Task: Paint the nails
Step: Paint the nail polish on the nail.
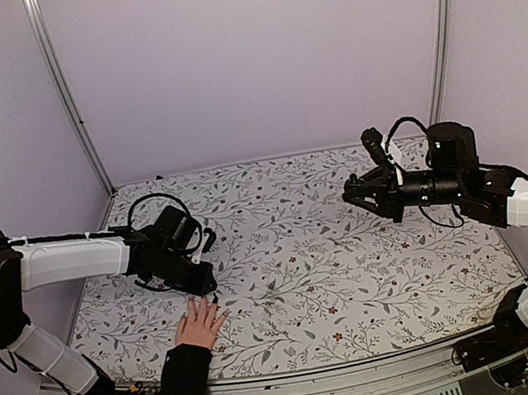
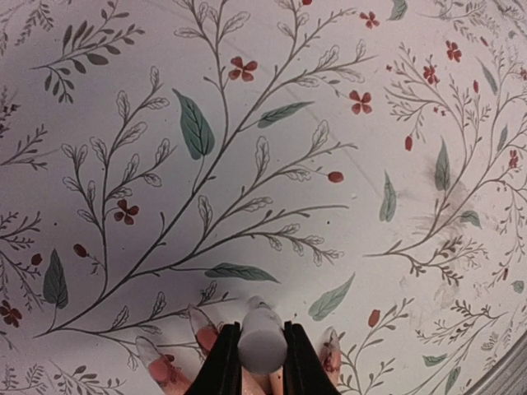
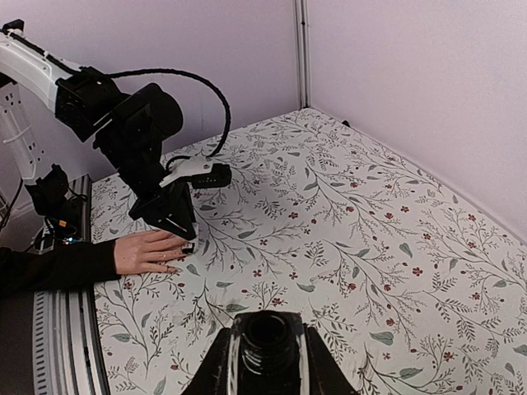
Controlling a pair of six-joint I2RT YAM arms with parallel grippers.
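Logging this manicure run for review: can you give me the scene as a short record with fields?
surface: floral-print table
hand: flat on the table near its left front, fingers spread, black sleeve
left gripper: shut on a white cap, just above the fingertips
nails: long and pale in the left wrist view
right gripper: raised over the table's right side, shut on a dark open bottle
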